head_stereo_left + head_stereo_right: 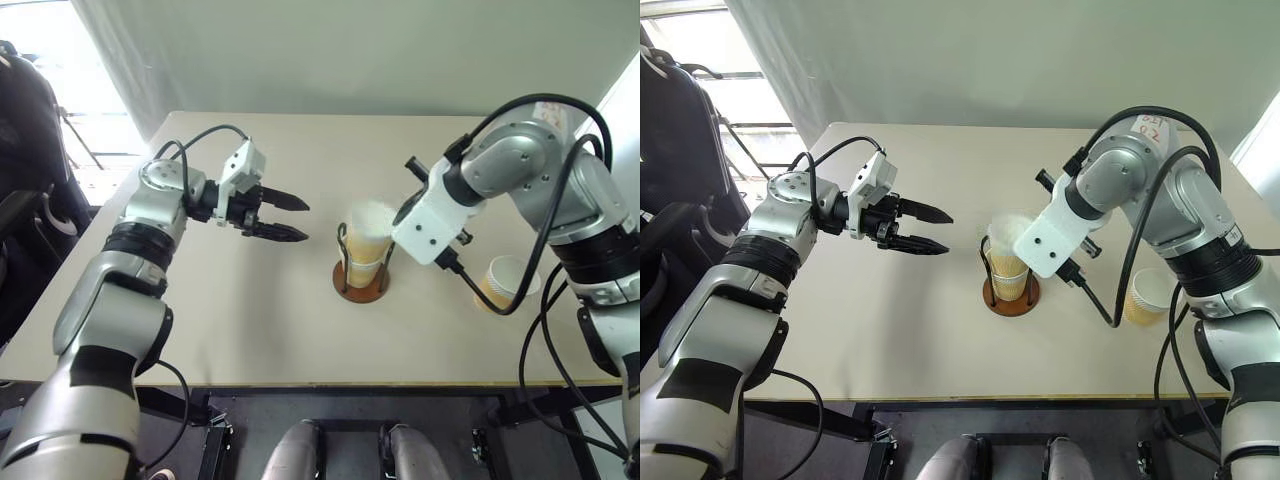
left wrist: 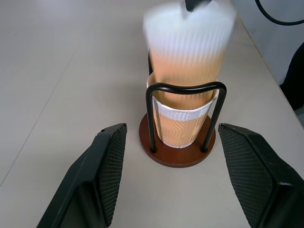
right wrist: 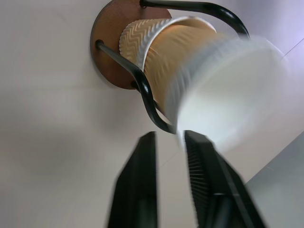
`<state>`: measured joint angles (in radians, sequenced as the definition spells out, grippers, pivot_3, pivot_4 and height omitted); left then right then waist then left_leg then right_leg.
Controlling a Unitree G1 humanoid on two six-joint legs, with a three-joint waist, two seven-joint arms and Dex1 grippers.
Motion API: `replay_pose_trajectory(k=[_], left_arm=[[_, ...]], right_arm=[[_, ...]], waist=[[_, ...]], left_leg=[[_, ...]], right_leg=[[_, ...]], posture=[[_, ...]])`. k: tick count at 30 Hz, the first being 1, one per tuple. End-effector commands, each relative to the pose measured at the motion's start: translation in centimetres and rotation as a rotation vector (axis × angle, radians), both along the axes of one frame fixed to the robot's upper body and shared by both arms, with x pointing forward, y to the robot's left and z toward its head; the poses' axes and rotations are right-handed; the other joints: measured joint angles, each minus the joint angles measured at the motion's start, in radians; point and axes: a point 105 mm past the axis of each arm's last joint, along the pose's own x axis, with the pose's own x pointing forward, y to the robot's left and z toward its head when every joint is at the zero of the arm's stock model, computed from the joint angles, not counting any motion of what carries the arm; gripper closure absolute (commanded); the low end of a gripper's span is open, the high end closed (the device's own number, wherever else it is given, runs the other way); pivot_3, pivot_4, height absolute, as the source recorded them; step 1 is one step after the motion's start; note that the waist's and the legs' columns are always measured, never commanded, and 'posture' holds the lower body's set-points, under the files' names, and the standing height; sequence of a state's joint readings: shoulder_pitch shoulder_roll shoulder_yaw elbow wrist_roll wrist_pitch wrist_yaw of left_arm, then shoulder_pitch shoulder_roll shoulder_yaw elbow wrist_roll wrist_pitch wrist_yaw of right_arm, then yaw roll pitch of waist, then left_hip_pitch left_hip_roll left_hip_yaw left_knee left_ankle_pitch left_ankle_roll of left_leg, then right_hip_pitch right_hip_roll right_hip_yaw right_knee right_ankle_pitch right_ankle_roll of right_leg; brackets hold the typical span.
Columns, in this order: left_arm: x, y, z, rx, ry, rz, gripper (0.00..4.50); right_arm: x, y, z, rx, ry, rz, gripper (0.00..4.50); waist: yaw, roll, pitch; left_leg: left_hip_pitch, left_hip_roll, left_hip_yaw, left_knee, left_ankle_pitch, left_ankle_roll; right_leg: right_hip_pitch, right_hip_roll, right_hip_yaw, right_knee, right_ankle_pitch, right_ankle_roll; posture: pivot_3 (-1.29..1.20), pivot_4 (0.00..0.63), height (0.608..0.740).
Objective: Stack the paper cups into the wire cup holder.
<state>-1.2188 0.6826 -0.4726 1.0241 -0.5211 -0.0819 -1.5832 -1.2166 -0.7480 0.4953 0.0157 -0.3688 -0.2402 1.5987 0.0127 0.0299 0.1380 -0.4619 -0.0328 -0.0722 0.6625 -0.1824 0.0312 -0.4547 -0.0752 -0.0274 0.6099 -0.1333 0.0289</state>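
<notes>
Tan cup (image 3: 209, 80): just ahead of my right gripper (image 3: 168, 142), dropping, probably free, upright into wire cup holder (image 1: 361, 283).
Right jaws: slightly parted.
Left gripper (image 1: 285, 217): spread, empty.

The table (image 1: 250, 330) is bare between the left gripper (image 1: 285, 218) and the holder (image 1: 361, 275), so this side of the holder is free. From above, the holder is blocked by the right gripper (image 3: 171, 142) over the upper cup (image 1: 369, 228). Another cup (image 1: 508, 283) stands well apart, near the right edge.
</notes>
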Motion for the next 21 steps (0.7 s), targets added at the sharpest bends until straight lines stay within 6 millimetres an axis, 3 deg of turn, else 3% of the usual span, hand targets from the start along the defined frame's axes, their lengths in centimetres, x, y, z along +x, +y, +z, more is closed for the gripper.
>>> replay_pose_trajectory(k=[1,3,8,12,16,21], left_arm=[[-0.4,0.0,1.2,-0.019,-0.026,-0.035,1.19],[-0.3,0.1,1.1,-0.019,-0.024,-0.03,1.19],[-0.3,0.3,1.0,-0.024,-0.019,-0.023,1.19],[-0.2,0.6,0.9,-0.027,-0.01,-0.006,1.19],[-0.1,0.9,1.0,-0.031,0.004,0.01,1.19],[-0.2,-0.2,2.6,-0.093,0.019,-0.015,1.19]], right_arm=[[-0.1,0.4,0.9,0.017,-0.049,0.021,2.23],[-0.1,0.5,1.0,0.026,-0.046,0.023,1.57],[-0.7,0.9,2.0,0.171,0.047,-0.037,1.57],[-1.4,-1.7,3.3,0.316,0.173,-0.18,1.57],[-4.1,-3.9,3.5,0.488,0.444,-0.348,1.57],[-5.3,-7.2,2.5,0.545,0.569,-0.537,1.57]], waist=[[0.0,0.0,0.0],[0.0,0.0,0.0],[0.0,0.0,0.0],[0.006,0.0,0.0],[0.015,0.0,0.0],[0.015,-0.001,0.0]], left_leg=[[0.0,0.0,0.0,0.0,0.0,0.0],[0.0,0.0,0.0,0.0,0.0,0.0],[0.0,0.0,0.0,0.0,0.0,0.0],[-0.001,-0.001,0.0,0.0,0.001,0.0],[-0.004,-0.002,0.0,0.0,0.006,-0.009],[-0.003,-0.002,0.0,0.0,0.005,-0.01]], right_leg=[[0.0,0.0,0.0,0.0,0.0,0.0],[0.0,0.0,0.0,0.0,0.0,0.0],[0.0,0.0,0.0,0.0,0.0,0.0],[0.0,0.0,0.0,-0.001,0.0,0.0],[0.0,0.0,0.001,-0.001,-0.002,0.003],[0.0,0.0,0.002,0.0,-0.005,0.005]], posture=[[0.0,0.15,0.74],[0.0,0.15,0.74],[0.0,0.15,0.74],[0.0,0.15,0.74],[0.0,0.15,0.74],[0.0,0.15,0.74]])
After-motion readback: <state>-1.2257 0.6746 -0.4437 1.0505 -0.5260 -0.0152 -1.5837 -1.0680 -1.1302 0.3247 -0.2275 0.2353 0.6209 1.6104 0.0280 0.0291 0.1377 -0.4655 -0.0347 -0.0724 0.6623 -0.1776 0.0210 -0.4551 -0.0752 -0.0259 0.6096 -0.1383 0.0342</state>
